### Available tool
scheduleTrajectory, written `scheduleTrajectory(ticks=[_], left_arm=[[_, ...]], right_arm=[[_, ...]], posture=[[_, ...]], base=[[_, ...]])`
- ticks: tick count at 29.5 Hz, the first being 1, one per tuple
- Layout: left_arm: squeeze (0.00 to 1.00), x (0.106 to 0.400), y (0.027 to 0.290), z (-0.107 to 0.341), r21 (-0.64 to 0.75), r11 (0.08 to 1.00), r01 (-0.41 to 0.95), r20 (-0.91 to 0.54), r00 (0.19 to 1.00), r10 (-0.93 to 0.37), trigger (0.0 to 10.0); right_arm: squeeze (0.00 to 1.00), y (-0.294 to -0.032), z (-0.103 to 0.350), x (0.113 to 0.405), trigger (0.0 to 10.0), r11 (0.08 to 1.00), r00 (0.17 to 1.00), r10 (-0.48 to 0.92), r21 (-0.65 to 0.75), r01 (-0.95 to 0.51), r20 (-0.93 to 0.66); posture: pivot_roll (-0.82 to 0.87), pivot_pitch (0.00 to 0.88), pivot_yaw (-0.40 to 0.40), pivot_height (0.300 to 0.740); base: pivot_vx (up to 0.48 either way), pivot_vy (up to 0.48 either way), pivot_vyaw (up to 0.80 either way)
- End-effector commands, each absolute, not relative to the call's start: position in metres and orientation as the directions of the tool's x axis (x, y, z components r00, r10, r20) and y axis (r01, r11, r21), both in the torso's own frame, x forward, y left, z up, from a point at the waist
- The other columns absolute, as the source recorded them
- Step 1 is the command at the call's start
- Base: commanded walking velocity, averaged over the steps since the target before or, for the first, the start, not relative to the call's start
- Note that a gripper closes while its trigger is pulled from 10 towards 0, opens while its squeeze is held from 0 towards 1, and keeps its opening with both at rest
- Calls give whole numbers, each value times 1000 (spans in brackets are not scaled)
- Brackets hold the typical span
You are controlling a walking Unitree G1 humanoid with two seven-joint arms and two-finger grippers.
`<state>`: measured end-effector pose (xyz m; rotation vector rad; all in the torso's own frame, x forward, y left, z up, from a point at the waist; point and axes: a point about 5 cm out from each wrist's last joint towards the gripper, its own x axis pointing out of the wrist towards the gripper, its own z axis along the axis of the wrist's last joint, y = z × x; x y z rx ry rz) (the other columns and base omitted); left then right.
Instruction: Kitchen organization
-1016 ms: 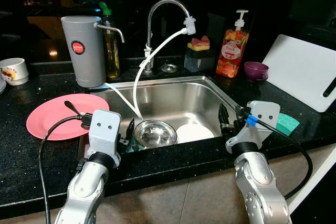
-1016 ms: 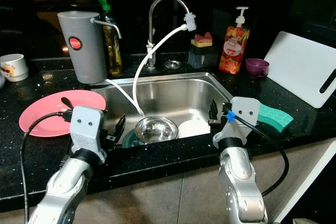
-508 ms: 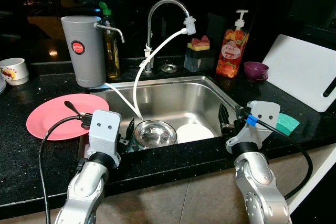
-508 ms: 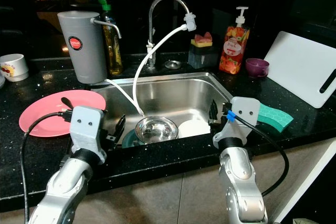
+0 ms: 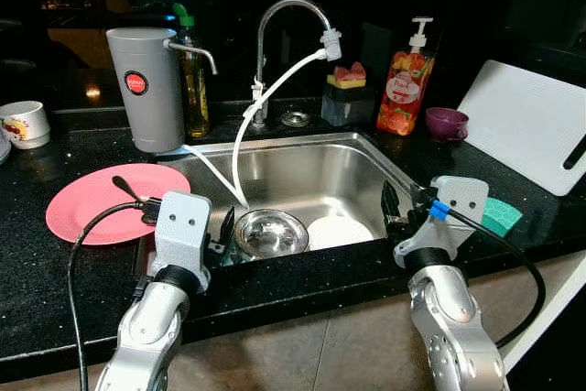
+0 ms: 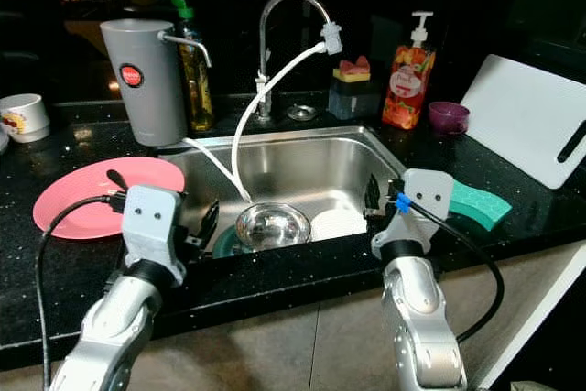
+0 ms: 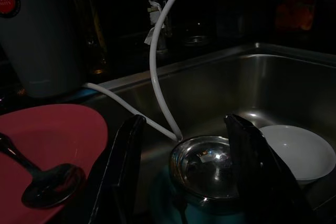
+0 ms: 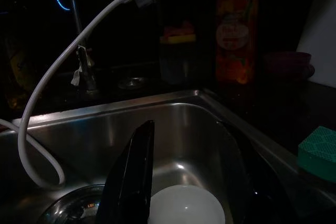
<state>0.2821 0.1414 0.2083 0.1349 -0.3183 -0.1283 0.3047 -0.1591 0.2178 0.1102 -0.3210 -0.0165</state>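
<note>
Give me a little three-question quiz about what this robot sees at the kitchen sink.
1. True or false: the spoon lies on the pink plate.
2. Which dishes sit in the sink? A) steel bowl and white bowl B) two mugs C) a pan
3. Fill in: the left pincer is ____, holding nothing.

Key: 1 true; 2 A; 3 open.

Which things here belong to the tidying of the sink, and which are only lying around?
For the job: steel bowl, white bowl, left pincer and right pincer, both open at the sink's front edge.

Lying around: pink plate with spoon, soap bottle, green sponge, cutting board.
</note>
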Motion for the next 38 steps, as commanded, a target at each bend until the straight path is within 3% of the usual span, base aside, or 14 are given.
scheduleTrajectory(ticks=[1, 38], left_arm=[[0, 284, 138, 208, 149, 982, 118, 303, 940, -159, 10000], [0, 284, 136, 207, 147, 981, 124, 306, 938, -164, 10000]], right_arm=[[0, -161, 219, 303, 10000, 994, 949, -39, 107, 5, 313], [0, -161, 220, 303, 10000, 994, 948, -38, 106, 4, 315]], posture=[[103, 55, -55, 740], [99, 50, -54, 740]], base=[[0, 0, 0], [0, 0, 0]])
